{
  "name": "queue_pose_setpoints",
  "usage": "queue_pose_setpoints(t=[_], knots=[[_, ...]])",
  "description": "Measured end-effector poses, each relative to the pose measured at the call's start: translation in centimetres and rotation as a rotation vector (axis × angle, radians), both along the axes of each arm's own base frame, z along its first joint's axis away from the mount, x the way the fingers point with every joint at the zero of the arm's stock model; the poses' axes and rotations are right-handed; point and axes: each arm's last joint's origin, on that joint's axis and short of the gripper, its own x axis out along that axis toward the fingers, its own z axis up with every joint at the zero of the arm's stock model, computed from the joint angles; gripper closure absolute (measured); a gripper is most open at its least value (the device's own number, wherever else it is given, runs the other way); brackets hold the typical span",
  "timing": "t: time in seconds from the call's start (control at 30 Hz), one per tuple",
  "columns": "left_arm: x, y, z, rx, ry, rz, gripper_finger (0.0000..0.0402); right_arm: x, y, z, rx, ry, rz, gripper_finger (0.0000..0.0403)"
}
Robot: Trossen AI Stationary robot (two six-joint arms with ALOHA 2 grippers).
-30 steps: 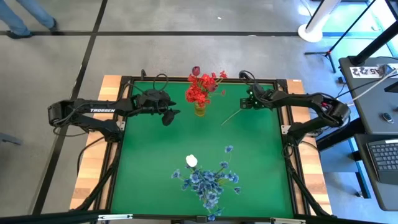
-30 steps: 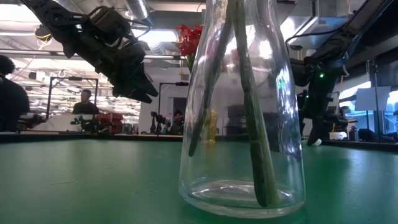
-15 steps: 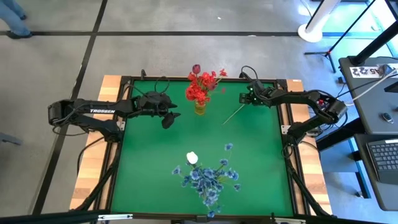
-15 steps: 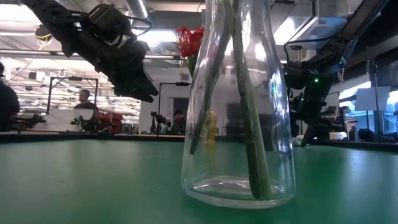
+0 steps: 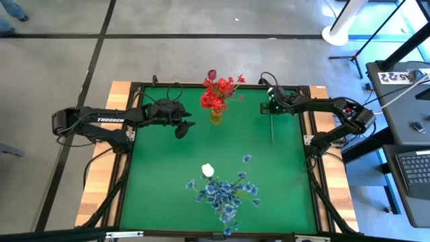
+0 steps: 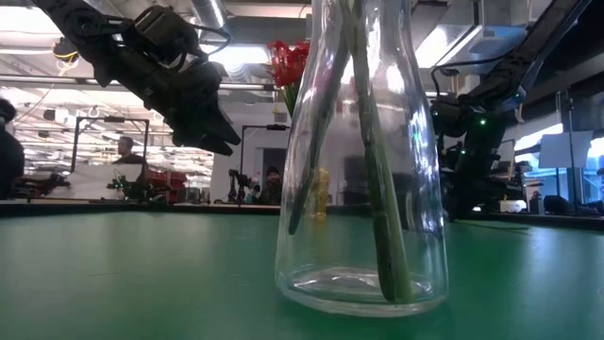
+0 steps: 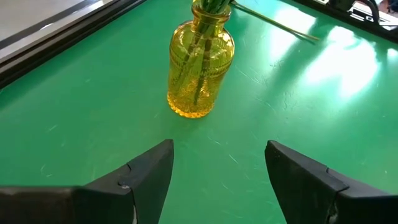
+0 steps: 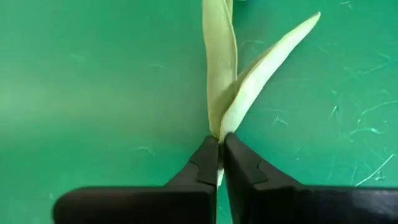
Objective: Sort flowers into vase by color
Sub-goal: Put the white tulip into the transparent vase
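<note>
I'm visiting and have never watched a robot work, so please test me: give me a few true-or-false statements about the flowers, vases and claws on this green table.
1. The red clustered blooms stand in the small amber glass vase. True.
2. The right claw hangs open and empty. False: it is shut on a pale green flower stem with two leaves.
3. The left claw is open, holding nothing. True.
4. The blue sprays lie flat on the table. False: they stand in the clear glass vase.
</note>
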Motion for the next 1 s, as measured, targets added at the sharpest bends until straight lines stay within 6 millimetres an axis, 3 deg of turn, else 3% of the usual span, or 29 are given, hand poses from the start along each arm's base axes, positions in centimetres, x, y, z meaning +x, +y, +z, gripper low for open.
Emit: queue_pose_setpoints(t=[0.23,0.53,0.8,1.0], knots=[[0.0,0.0,0.0,-0.014,-0.005,0.010,0.0153,0.5,-0.2,1.6,0.045,0.023,0.107,0.0394],[0.1,0.1,0.2,0.010,-0.023,0.000,0.0153,1.1,-0.1,10.0,-0.124,-0.226,0.303,0.0399],[0.5,0.1,0.9,0.006,-0.119,-0.010,0.0153,-0.9,3.6,16.5,-0.409,-0.454,0.462,0.0400],[1.2,-0.1,2.2,-0.033,-0.276,-0.106,0.0153,-0.4,7.9,19.1,-0.565,-0.652,0.640,0.0401]])
